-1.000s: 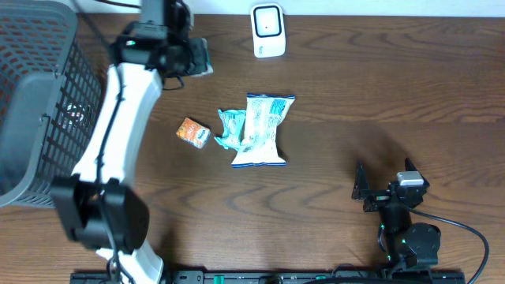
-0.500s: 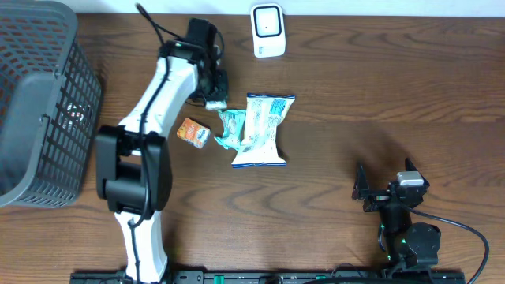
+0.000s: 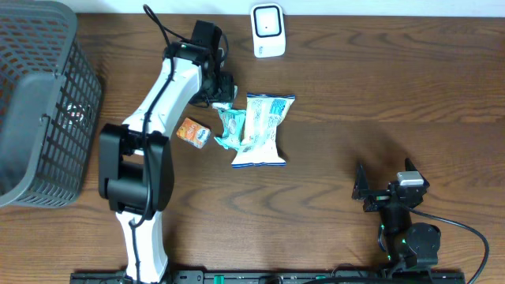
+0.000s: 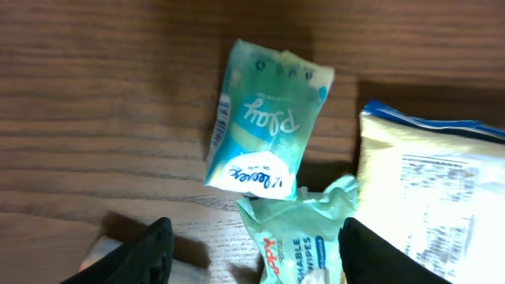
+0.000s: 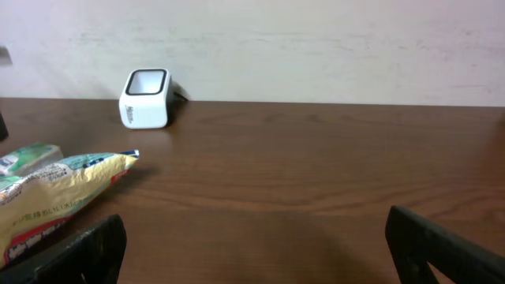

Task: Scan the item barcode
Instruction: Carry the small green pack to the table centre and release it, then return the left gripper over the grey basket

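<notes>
From above: 1 grey basket [image 3: 39, 102] sits at 9 o'clock on the brown table [image 3: 379, 95]. Something small and pale shows through its mesh, but I cannot tell what it is. 1 white scanner [image 3: 267, 30] stands at 12 o'clock. Near the middle lie 1 big snack bag [image 3: 264, 130], 1 wipes pack [image 3: 229, 132] touching it, and 1 orange box [image 3: 193, 132] just beside them at 9 o'clock. The left claw [image 3: 223, 93] hangs over the top of the wipes pack. The right claw [image 3: 379, 189] rests at 4 o'clock, well apart.

Left wrist: the left claw [image 4: 256, 229] is open, its 2 fingers [image 4: 150, 252] wide apart and holding nothing. 1 small tissue pack [image 4: 264, 130] lies flat on the table at 12 o'clock from them, touching no finger. The wipes pack [image 4: 296, 237] is at 6 o'clock from it, and the snack bag [image 4: 434, 197] is at 3 o'clock.

Right wrist: the right claw [image 5: 254, 229] is open and empty. The scanner [image 5: 146, 98] stands at 10 o'clock and the snack bag [image 5: 63, 193] at 9 o'clock.
</notes>
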{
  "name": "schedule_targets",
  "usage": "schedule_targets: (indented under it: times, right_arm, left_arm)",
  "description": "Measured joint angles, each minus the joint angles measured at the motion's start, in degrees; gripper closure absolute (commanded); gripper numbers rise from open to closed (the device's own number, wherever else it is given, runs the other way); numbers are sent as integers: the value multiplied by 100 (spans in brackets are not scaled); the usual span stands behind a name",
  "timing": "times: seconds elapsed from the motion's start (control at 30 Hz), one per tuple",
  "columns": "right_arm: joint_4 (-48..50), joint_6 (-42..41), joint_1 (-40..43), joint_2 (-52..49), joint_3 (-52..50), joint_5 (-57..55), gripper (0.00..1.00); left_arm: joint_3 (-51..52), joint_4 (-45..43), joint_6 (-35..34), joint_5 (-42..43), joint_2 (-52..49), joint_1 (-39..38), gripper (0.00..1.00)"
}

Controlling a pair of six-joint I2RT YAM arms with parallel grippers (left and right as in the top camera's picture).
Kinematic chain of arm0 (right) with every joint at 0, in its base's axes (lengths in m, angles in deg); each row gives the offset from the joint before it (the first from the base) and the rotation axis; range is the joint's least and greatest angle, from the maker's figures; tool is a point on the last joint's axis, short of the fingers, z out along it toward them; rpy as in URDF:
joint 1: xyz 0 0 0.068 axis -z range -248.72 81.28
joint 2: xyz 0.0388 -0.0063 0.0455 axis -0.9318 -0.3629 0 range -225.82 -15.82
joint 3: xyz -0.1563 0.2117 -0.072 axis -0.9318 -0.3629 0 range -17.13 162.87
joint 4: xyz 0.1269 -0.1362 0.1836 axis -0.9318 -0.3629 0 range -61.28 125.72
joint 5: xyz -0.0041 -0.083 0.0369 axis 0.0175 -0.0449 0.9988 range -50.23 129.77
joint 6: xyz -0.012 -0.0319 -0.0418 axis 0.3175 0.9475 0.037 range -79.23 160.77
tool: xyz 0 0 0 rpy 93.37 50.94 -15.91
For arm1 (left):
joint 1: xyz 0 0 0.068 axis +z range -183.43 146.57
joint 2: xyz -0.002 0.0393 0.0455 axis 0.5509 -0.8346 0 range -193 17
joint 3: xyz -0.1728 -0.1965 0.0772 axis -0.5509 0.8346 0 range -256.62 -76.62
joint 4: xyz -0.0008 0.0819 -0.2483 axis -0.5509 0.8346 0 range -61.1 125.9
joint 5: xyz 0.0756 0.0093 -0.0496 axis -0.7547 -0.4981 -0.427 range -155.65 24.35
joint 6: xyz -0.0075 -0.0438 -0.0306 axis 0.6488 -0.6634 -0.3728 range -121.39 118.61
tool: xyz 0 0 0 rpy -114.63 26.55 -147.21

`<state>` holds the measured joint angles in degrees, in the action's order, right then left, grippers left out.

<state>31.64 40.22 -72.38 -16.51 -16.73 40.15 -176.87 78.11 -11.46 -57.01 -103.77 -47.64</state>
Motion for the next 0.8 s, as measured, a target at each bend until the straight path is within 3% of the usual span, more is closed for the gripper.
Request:
schedule_targets:
  times: [0.17, 0.4, 0.5, 0.57, 0.8]
  right_arm:
    - [0, 0, 0, 0, 0, 0, 1]
    - [0, 0, 0, 0, 0, 2, 1]
    - [0, 0, 0, 0, 0, 0, 1]
    - [0, 0, 0, 0, 0, 0, 1]
    - [0, 0, 0, 0, 0, 0, 1]
  left_arm:
    - [0, -153, 2, 0, 737, 149, 32]
    - [-20, -332, 2, -4, 2568, 704, 31]
    - [-52, -330, 0, -2, 3121, 933, 25]
    - [-57, -326, -2, -2, 3381, 1043, 16]
    - [-57, -317, 2, -2, 3832, 1362, 16]
